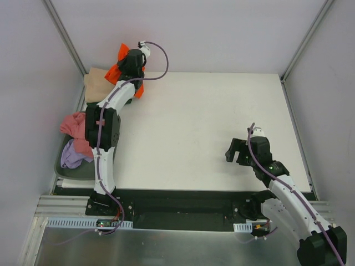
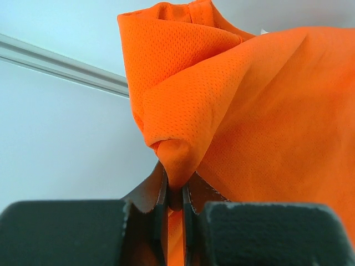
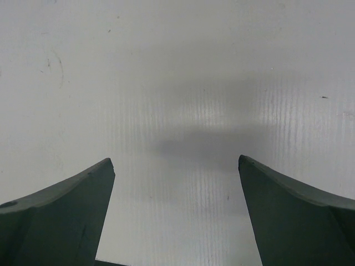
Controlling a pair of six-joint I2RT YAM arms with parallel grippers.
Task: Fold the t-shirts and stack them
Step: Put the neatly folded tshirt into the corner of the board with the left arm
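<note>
Left claw (image 2: pixel 175 191) is clamping tight on a fold of the orange t-shirt (image 2: pixel 266 111), holding it up at upper left of top view, prob. to spread on counter (image 1: pixel 194 127) for folding. Right claw (image 3: pixel 176 166) is waiting lower right, spread wide, empty.

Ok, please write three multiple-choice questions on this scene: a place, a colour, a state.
1. Where are the pink shirt and the lilac shirt?
A) in the basket
B) on the floor
C) on the wall
2. Which colour does the left pincer hold?
A) tan
B) orange
C) green
3. The right pincer is:
A) shut on cloth
B) open, empty
C) out of view
1 A, both lie heaped in it; 2 B, the orange shirt is pinched between its jaws; 3 B, its jaws stand apart over bare table.
</note>
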